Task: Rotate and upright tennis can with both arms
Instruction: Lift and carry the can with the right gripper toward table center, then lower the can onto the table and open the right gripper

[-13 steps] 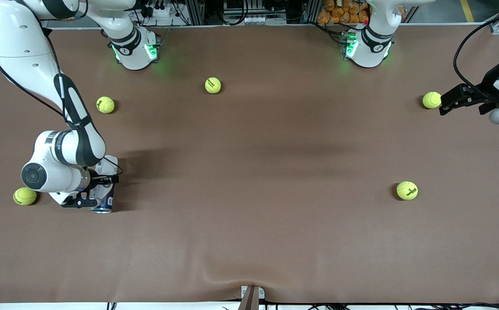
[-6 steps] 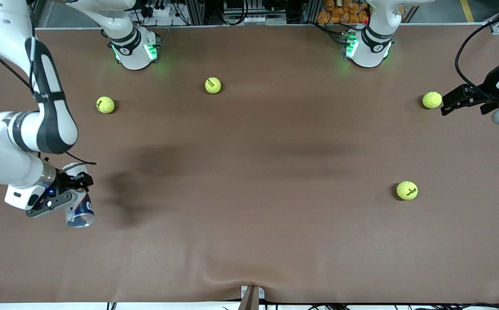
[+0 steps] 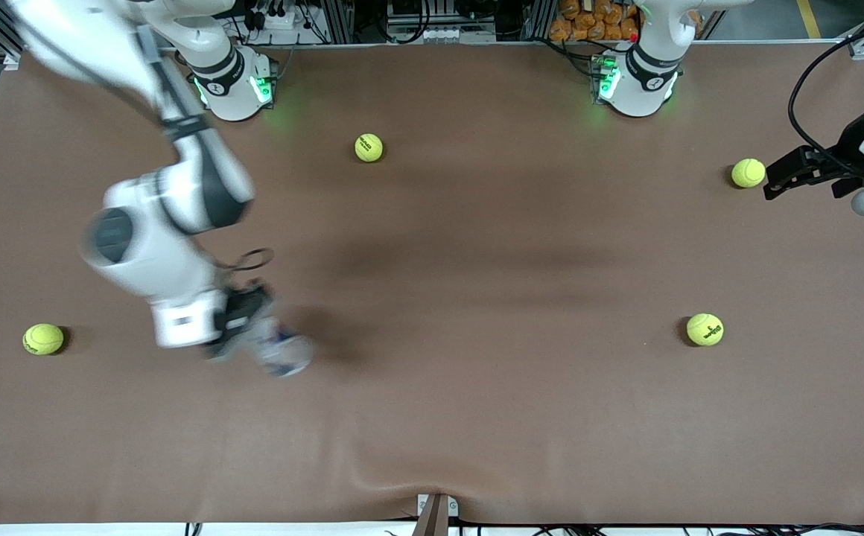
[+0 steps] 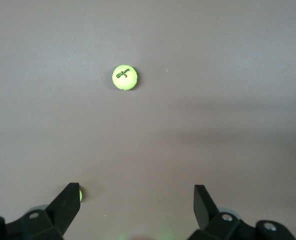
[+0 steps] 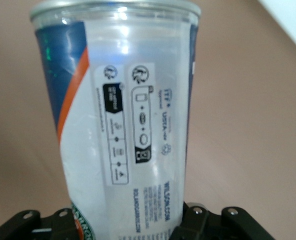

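Observation:
My right gripper (image 3: 247, 325) is shut on the tennis can (image 3: 287, 356) and holds it, tilted, in the air over the table near the right arm's end. In the right wrist view the can (image 5: 122, 115) fills the picture between the fingers (image 5: 203, 225), showing clear plastic, a white and dark-blue label and a silvery rim. My left gripper (image 3: 771, 180) is open and empty, high over the table at the left arm's end, with a tennis ball (image 3: 747, 173) below. In the left wrist view its fingers (image 4: 67, 202) stand wide apart over bare table.
Several yellow-green tennis balls (image 3: 43, 339) lie about: one near the right arm's end, one (image 3: 369, 147) and one (image 3: 704, 329). The left wrist view shows a ball (image 4: 124, 77) ahead and another (image 4: 79, 194) by a fingertip. The brown cloth has a wrinkle (image 3: 372, 465).
My right arm has swung from the table's edge at its own end toward the middle, carrying the can, and has uncovered a ball. The left gripper has stayed almost still.

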Tool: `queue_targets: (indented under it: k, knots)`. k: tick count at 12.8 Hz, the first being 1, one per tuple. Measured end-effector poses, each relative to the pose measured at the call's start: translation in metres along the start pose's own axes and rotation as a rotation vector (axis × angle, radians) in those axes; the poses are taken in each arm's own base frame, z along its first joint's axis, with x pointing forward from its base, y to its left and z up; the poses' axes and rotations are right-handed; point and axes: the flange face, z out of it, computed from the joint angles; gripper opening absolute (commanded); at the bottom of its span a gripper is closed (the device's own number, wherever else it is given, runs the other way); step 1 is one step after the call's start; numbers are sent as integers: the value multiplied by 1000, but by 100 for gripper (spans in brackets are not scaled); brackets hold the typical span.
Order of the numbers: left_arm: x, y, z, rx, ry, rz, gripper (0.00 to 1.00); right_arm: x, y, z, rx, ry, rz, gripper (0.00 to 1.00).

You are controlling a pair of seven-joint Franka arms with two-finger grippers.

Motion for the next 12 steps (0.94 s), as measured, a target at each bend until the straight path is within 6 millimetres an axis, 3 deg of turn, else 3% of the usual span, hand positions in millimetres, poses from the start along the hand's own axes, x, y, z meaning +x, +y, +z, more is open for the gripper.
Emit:
queue_targets:
  k: [2, 8, 9, 10, 12]
  knots:
    - [0, -2, 0, 0, 0, -4, 100, 38, -61, 32, -5, -45, -155, 51]
    - [0, -5, 1, 0, -4, -8, 100, 110, -156, 121, -110, 12, -472, 53]
    - [1, -5, 2, 0, -5, -8, 100, 113, -163, 135, -109, 20, -486, 71]
    - [1, -5, 3, 0, -8, -8, 100, 114, -165, 143, -106, 20, -490, 100]
    - [3, -4, 7, 0, -13, -7, 100, 115, -166, 151, -110, 41, -482, 100]
